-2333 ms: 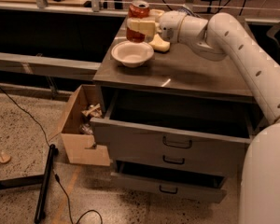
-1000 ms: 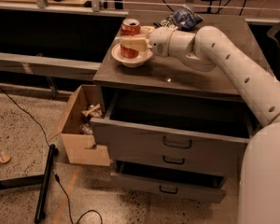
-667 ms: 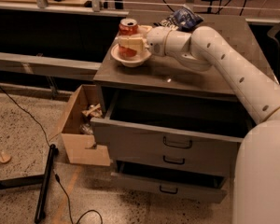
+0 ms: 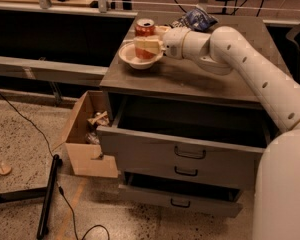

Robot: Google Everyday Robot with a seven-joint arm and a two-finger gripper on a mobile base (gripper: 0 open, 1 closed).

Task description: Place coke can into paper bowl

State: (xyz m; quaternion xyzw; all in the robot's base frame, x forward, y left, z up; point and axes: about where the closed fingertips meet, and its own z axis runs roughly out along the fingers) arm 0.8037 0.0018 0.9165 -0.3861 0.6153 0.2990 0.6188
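Observation:
The red coke can [image 4: 144,30] with a silver top stands upright inside the off-white paper bowl [image 4: 129,57] at the near left corner of the cabinet top. My gripper [image 4: 147,45] reaches in from the right, its pale fingers [image 4: 149,43] opening around the can's middle. The middle of the can is hidden behind a finger.
A dark blue crinkled chip bag [image 4: 199,18] lies at the back of the cabinet top [image 4: 190,79]. The top drawer [image 4: 185,144] below is pulled open. An open cardboard box [image 4: 85,134] stands on the floor to the left, with a black cable and bar near it.
My gripper carried the can down from above into the bowl. In the last second it has moved a little.

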